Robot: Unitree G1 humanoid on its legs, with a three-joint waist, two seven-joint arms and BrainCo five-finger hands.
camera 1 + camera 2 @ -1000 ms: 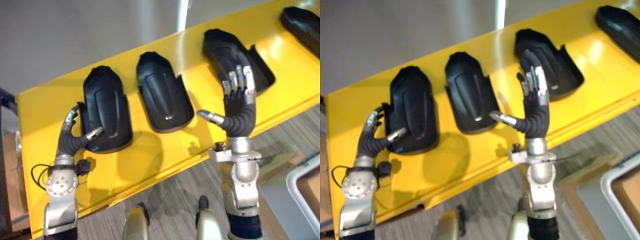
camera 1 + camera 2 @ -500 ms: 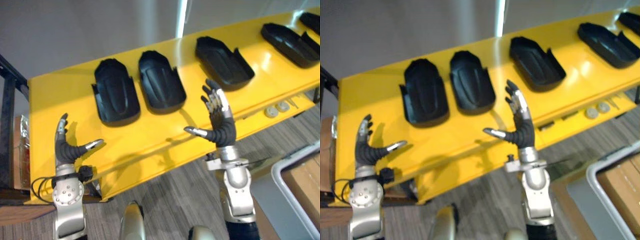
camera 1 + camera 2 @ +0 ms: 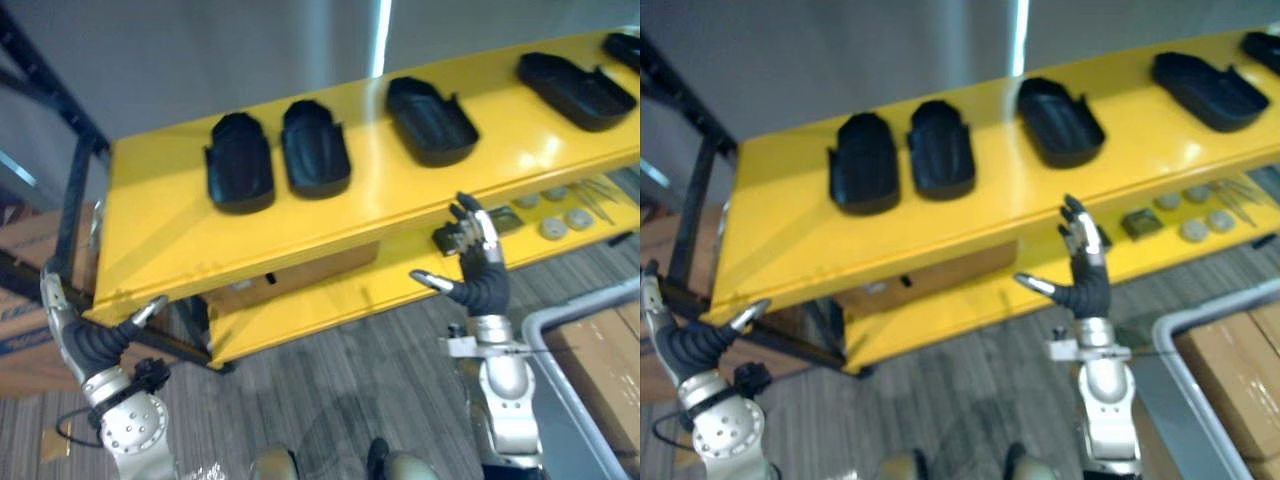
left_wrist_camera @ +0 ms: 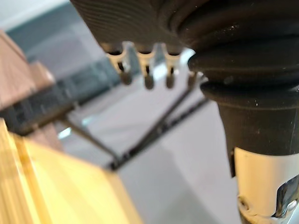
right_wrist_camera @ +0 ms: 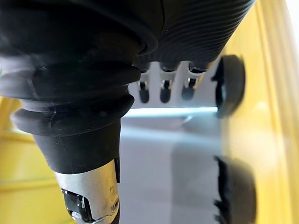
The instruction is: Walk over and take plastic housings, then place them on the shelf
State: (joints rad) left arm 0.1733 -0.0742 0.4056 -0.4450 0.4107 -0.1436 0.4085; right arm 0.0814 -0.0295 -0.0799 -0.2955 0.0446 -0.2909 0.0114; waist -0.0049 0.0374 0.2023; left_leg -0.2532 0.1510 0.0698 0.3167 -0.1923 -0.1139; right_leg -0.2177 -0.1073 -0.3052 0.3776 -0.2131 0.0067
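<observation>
Several black plastic housings lie in a row on the yellow shelf top (image 3: 180, 235): two side by side at the left (image 3: 240, 160) (image 3: 315, 147), one in the middle (image 3: 430, 106), one further right (image 3: 575, 88). My left hand (image 3: 85, 335) hangs open and empty below the shelf's left corner. Before the shelf's front edge my right hand (image 3: 478, 265) is raised, fingers straight and holding nothing. In the right wrist view two housings (image 5: 231, 84) (image 5: 236, 191) show past the straight fingers (image 5: 161, 91). Neither hand touches a housing.
A lower yellow shelf (image 3: 330, 300) carries small round parts (image 3: 555, 227) and tools at the right. A black rack frame (image 3: 60, 120) stands at the left beside cardboard boxes (image 3: 20, 300). A white-rimmed bin (image 3: 560, 320) holding a cardboard box (image 3: 600, 350) sits at the lower right.
Both hands have drawn back below the shelf edge. The whole view has pulled away from the shelf, so more of it shows.
</observation>
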